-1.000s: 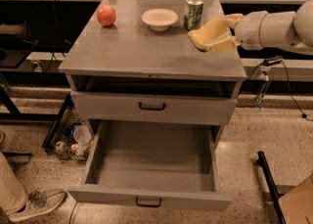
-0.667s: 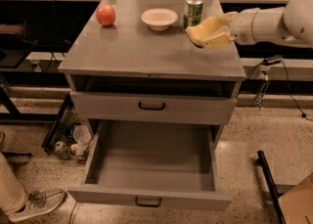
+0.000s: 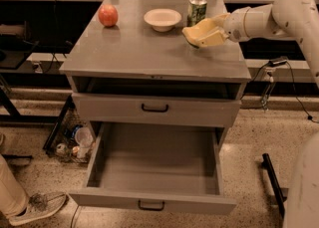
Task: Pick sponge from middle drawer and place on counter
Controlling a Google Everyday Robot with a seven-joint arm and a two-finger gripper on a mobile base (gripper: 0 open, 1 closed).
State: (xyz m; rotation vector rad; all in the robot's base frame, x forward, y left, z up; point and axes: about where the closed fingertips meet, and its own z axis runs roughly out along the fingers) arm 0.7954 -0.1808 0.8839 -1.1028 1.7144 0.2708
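Note:
My gripper (image 3: 199, 34) reaches in from the right over the right rear of the counter (image 3: 134, 50). It is opening around the pale yellow sponge (image 3: 192, 35), which is just above the countertop and casts a small shadow on it. The middle drawer (image 3: 149, 199), the lowest one with a small black handle, is pulled far out, and its inside shows nothing in it.
On the counter stand a red apple (image 3: 108, 15) at the back left, a white bowl (image 3: 162, 19) at the back middle and a green can (image 3: 197, 10) right behind the sponge. The like-handled drawer above (image 3: 154, 108) is pushed in. Floor clutter (image 3: 75, 140) and a person's shoe (image 3: 35, 207) lie at the left.
My gripper has moved left with the sponge, from the counter's right edge to in front of the green can. The drawers have not moved.

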